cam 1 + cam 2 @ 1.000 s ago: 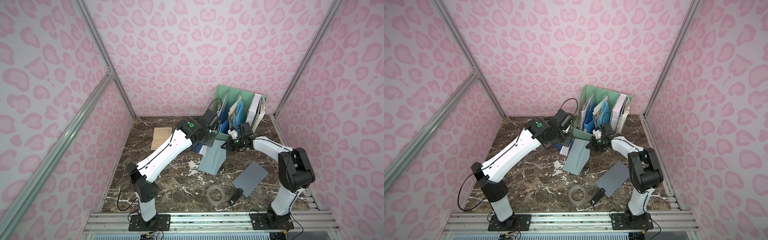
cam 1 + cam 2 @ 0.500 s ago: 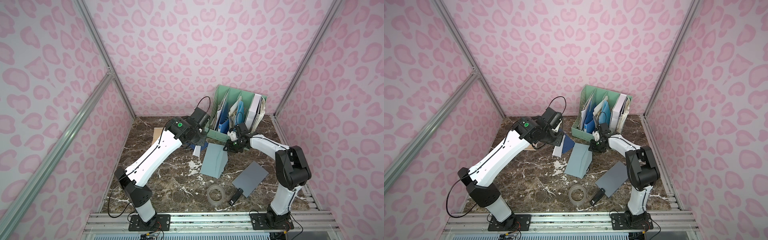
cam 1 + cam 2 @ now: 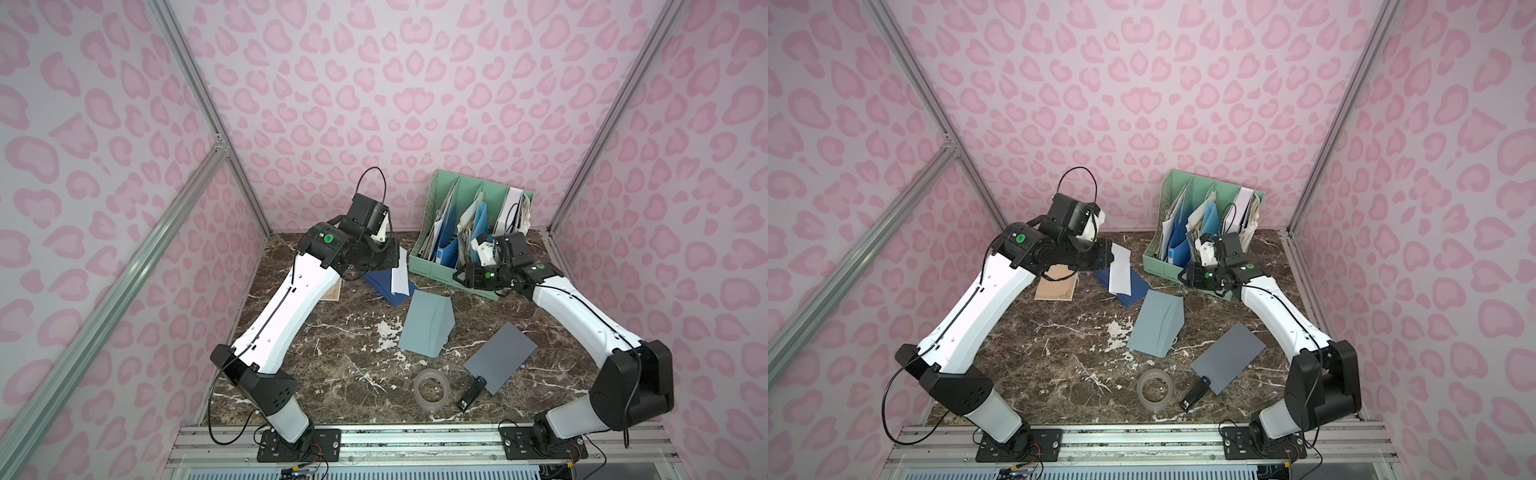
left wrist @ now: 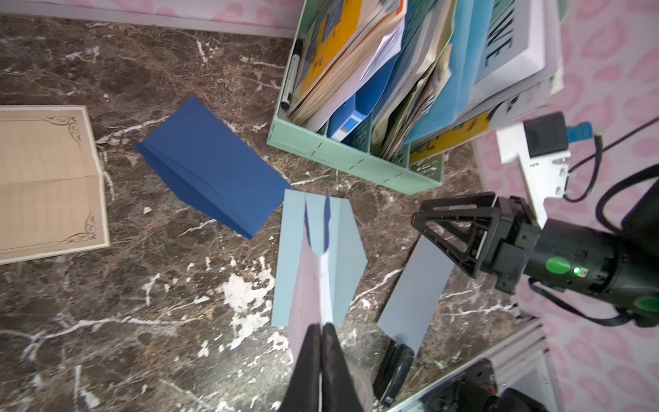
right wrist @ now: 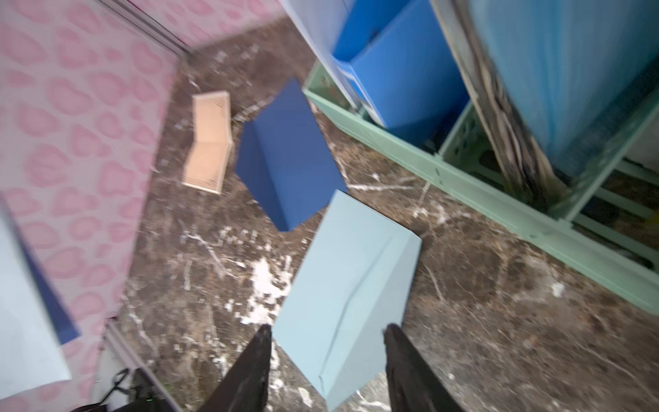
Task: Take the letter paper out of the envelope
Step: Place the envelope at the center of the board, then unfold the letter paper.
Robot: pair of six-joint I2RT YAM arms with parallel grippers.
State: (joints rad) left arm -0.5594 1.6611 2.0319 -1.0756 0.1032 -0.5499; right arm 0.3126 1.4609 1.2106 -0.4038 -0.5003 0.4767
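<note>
top views: high at front, facing down and back, whole surface (image 3: 345,374), nearly identical | left wrist: close, downward | right wrist: close, blurred | both wrists share light blue envelope (image 4: 351,257)

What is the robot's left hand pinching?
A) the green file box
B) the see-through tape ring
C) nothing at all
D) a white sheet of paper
D: the left gripper is shut on the white letter paper and holds it up in the air, while the tape ring lies apart from it.
</note>
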